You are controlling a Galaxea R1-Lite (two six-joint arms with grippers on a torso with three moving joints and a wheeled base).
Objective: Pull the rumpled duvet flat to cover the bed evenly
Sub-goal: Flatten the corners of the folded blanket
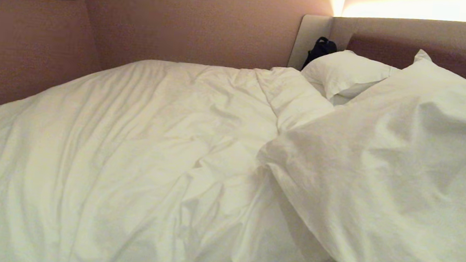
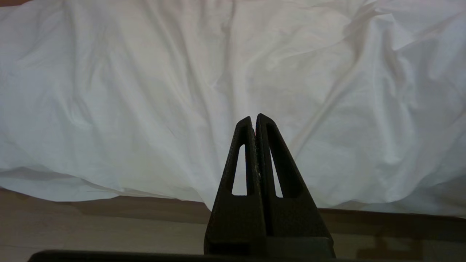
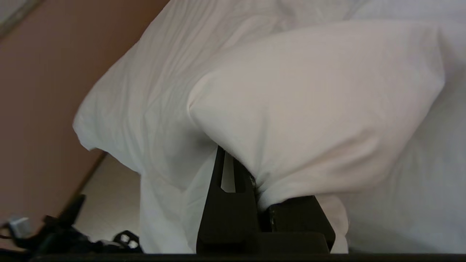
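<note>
Right wrist view: duvet corner clamped, flap needs carrying out flat

Right gripper [image 3: 251, 174] has its fingers pinched tight on a bunched fold of the duvet [image 3: 313, 102]; fabric billows over the near finger and hides the tip. Left gripper [image 2: 255, 118] is parked off the near edge of the bed, fingers pressed together on nothing, pointing at duvet draped down toward the floor [image 2: 91, 225].

Head view: neither arm visible. The duvet [image 1: 131, 139] covers most of the bed [image 1: 427, 34] on the left, creased but roughly spread. On the right a big flap is lifted and folded over, blocking the view; a deep ridge runs where the flap meets the flat part. Two pillows [image 1: 343, 71] sit at the headboard, a dark object [image 1: 320, 48] beside them.

Judgement on the step:
- Grip looks thick and bunched, so slip is the risk. Pull slow and steady, no jerks.
- Carry the flap out toward the uncovered right side, low over the mattress, so it unrolls rather than dragging the spread part with it.
- Keep tension along the ridge line to pull it flat.
- Stop short of burying the pillows.
- Let go only once the edge hangs even with the bed side.
</note>
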